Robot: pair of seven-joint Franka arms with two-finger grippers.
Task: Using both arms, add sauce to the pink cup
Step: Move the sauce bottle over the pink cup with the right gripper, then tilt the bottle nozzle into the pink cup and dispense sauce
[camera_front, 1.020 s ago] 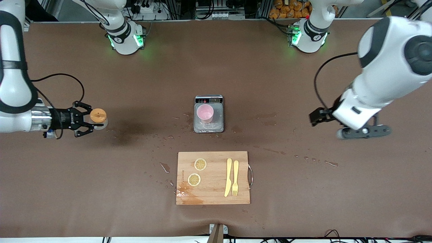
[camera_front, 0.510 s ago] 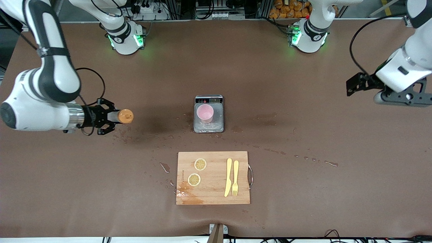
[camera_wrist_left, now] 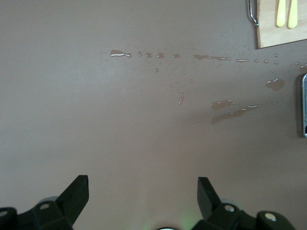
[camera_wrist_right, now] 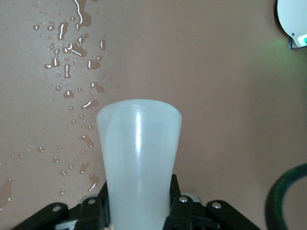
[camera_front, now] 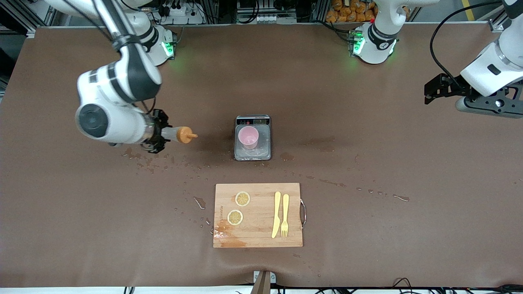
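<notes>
Since a second ago the sauce bottle (camera_front: 179, 134), clamped in the right gripper (camera_front: 157, 134), has been carried toward the pink cup (camera_front: 248, 137) on the grey scale (camera_front: 253, 153) and tipped nozzle-first, so pouring is judged near. The left gripper (camera_wrist_left: 143, 191), spread wide and empty, is held back over its end of the brown table (camera_front: 367, 228), where spilled droplets (camera_front: 196, 202) are seen near the cutting board (camera_front: 258, 241).

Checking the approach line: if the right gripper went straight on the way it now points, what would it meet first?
Probably the pink cup on the scale. The right gripper holds the sauce bottle sideways, nozzle aimed at it over bare table; height is unclear, so it could pass above.
</notes>
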